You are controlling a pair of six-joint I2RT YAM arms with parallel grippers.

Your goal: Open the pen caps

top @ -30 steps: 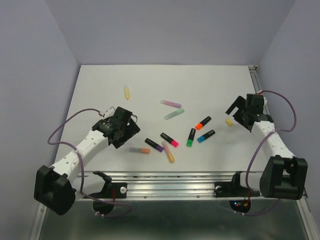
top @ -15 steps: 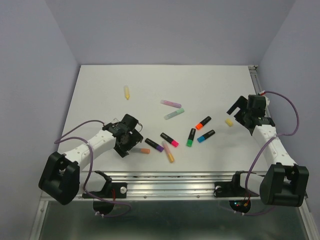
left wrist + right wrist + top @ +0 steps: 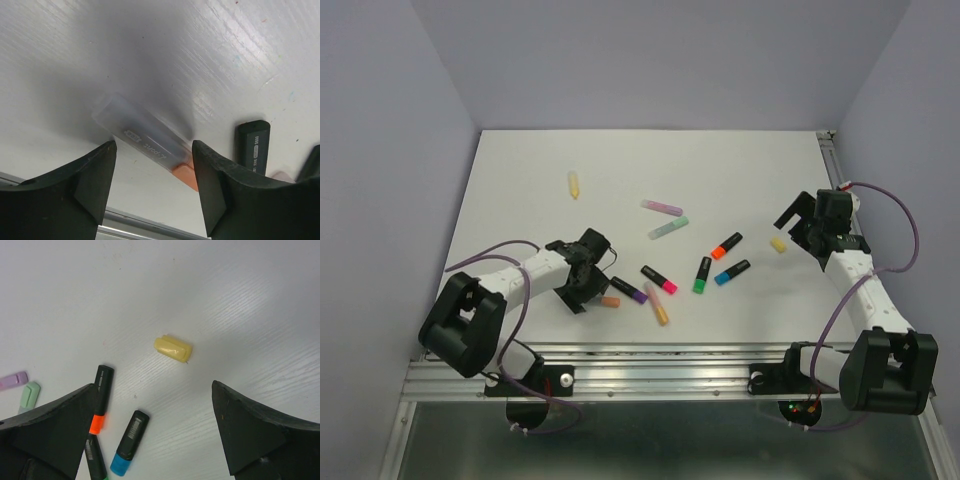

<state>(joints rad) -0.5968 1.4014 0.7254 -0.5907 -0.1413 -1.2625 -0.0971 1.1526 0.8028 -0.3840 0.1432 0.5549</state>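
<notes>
My left gripper (image 3: pixel 582 290) is open and low over a grey pen with an orange cap (image 3: pixel 145 141). The pen lies flat between the jaws, its orange cap (image 3: pixel 184 175) by the right finger. In the top view only that orange end (image 3: pixel 611 300) shows. My right gripper (image 3: pixel 798 215) is open above a loose yellow cap (image 3: pixel 778 243), which also shows in the right wrist view (image 3: pixel 173 348). Capped pens lie mid-table: black-purple (image 3: pixel 628 290), black-pink (image 3: pixel 660 279), black-green (image 3: pixel 702 274), black-blue (image 3: pixel 732 272), black-orange (image 3: pixel 726 245), pastel orange (image 3: pixel 658 305), mint (image 3: pixel 669 229), pastel pink (image 3: pixel 662 207).
A yellow pen (image 3: pixel 574 184) lies alone at the back left. The metal rail (image 3: pixel 660 360) runs along the table's near edge, close to my left gripper. A black pen's end (image 3: pixel 252 147) lies just right of the left jaws. Walls enclose the left, back and right sides.
My left arm has swung right and toward the near edge, coming down over the grey pen with the orange cap. The right arm has barely moved.
</notes>
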